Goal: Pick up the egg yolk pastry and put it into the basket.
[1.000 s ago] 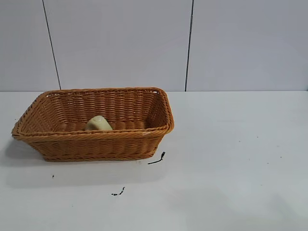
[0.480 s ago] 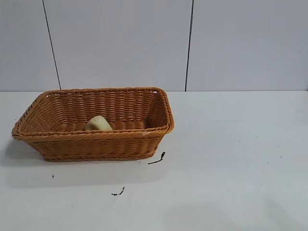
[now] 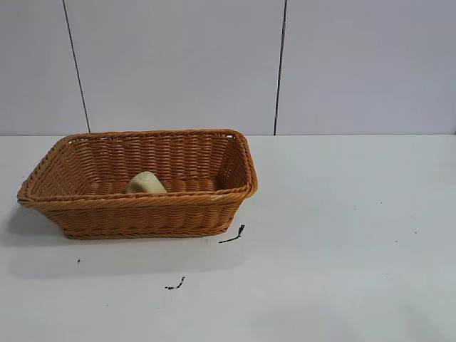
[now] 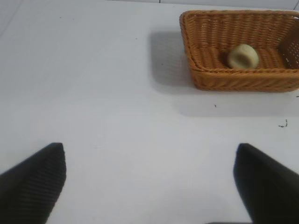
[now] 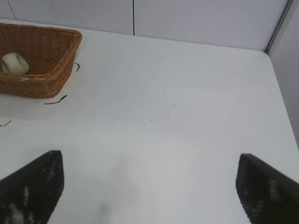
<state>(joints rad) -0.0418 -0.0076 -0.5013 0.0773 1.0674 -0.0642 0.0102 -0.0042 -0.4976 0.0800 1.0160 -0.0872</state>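
The pale yellow-green egg yolk pastry (image 3: 146, 183) lies inside the orange-brown wicker basket (image 3: 235, 153), near its front wall. Both wrist views show it there too: pastry (image 4: 243, 56) in basket (image 4: 196, 70), and pastry (image 5: 15, 63) in basket (image 5: 56, 70). My left gripper (image 4: 150, 179) hovers open over bare table well away from the basket, nothing between its fingers. My right gripper (image 5: 149, 184) is also open and empty, far from the basket over the table. Neither arm shows in the exterior view.
The white table (image 3: 342, 235) carries two small black scraps (image 3: 233, 235) (image 3: 175, 285) in front of the basket. A grey panelled wall (image 3: 178, 64) rises behind the table. A table edge and side wall lie beyond the right gripper (image 5: 280, 56).
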